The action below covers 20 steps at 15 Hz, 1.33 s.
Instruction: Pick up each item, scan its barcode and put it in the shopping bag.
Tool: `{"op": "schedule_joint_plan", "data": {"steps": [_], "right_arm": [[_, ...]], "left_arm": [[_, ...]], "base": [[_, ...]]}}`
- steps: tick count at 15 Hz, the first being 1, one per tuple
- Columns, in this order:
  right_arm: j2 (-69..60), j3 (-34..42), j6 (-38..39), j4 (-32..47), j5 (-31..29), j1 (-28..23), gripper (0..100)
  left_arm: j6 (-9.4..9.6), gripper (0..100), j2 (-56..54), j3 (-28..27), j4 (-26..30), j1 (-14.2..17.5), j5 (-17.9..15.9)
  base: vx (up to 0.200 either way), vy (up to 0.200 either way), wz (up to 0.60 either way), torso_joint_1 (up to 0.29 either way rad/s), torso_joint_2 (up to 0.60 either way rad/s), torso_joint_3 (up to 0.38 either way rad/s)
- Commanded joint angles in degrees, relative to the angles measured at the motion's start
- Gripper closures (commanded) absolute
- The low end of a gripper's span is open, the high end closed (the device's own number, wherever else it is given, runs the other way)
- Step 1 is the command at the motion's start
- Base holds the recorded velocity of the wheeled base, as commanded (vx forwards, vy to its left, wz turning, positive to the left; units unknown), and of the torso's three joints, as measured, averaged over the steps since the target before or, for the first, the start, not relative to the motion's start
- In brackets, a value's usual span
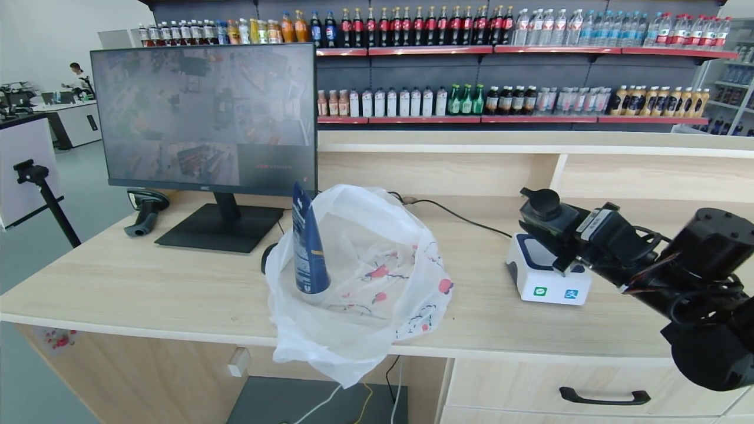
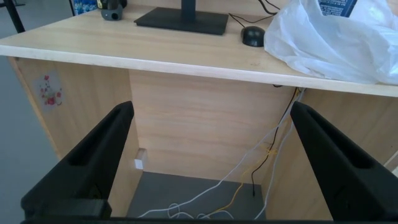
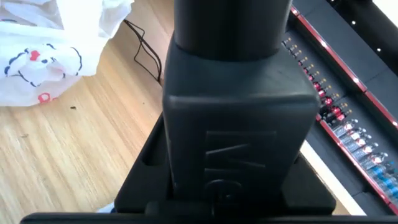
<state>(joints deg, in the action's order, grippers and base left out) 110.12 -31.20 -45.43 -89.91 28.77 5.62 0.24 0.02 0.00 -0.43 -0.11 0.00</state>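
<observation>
White shopping bag (image 1: 377, 306) w/ red print sits mid-counter, mouth open and slumped; a blue tube (image 1: 307, 247) stands upright inside it at the robot's-left side, its top poking above the bag rim. The rest of the bag interior shows just crumpled plastic. The bag's lower part drapes over the near edge of the counter (image 1: 147, 288). There's bare wood to the left of the bag up to the counter's end, and a bare strip btwn the bag and the white scanner box (image 1: 548, 282) on the right. The right gripper (image 1: 564, 238) is pinched on a dark item (image 1: 545, 212), bottle-like w/ a round cap, held just above the scanner box; in the right wrist view the dark body sits squeezed btwn both fingers (image 3: 140, 177). The left gripper (image 2: 211, 118) is held just above counter level in front of the open leg space, fingers spread wide w/ nothing btwn them. A monitor (image 1: 206, 118) on a flat black stand is behind-left of the bag, w/ a handheld scanner (image 1: 144, 215) beside the stand. A black mouse (image 2: 252, 36) lies right against the bag's left side. Cables (image 2: 273, 155) dangle from under the bag's edge into the leg space. A drawer (image 1: 604, 397) w/ a black handle sits under the right part of the counter.
</observation>
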Motion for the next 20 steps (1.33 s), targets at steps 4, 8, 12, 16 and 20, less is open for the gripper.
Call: {"op": "schedule_joint_plan", "data": {"steps": [4,8,12,16,20], "right_arm": [[3.0,-3.5,-0.5,-0.1,8.4,-3.1,100],[3.4,-2.6,-0.9,-0.1,10.6,-3.1,100],[3.9,-1.9,-2.4,-0.1,12.3,-4.7,100],[4.2,-1.5,-3.7,-0.1,13.6,-6.1,100],[4.7,-1.2,-3.9,-0.1,13.6,-6.1,100]], "left_arm": [[-0.16,0,0.0,0.0,0.0,0.0,0.0],[-0.07,0,0.0,0.0,0.0,0.0,0.0],[-0.07,0,0.0,0.0,0.0,0.0,0.0],[-0.16,0,0.0,0.0,0.0,0.0,0.1],[-0.16,0,0.0,0.0,0.0,0.0,0.0]], "base": [[0.000,0.000,0.00,0.000,0.00,0.000],[0.000,0.000,0.00,0.000,0.00,0.000],[0.000,0.000,0.00,0.000,0.00,0.000],[0.000,0.000,0.00,0.000,0.00,0.000],[0.000,0.000,0.00,0.000,0.00,0.000]]}}
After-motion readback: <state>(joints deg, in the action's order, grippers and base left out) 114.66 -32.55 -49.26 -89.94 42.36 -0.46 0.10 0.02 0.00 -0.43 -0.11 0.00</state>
